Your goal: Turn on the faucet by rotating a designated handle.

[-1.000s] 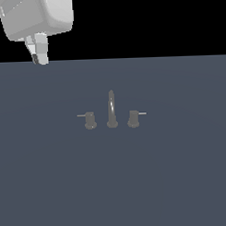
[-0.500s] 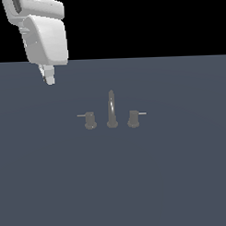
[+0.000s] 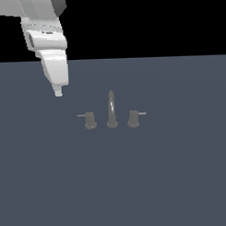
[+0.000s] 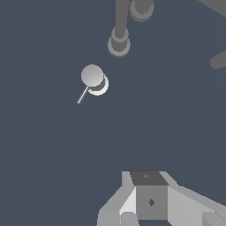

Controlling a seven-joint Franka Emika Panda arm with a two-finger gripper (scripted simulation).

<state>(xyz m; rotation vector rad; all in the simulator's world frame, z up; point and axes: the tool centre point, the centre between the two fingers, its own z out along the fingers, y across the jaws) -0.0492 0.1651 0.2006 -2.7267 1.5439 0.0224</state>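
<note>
**Approach to the left knob**

Since a second ago the gripper (image 3: 58,92) has dropped and moved right, toward the faucet (image 3: 111,111). Fingers look pressed together. Handle (image 3: 89,120) sits left of the spout, untouched, well apart. Next: descend beside its lever, then push.

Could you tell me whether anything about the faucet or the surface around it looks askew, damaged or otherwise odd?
Nothing stands out. The faucet stands upright on the plain surface, with the handle and its twin knob level, each thin rod pointing outward. The gripper hangs apart from them, up toward the exterior view's left.
</note>
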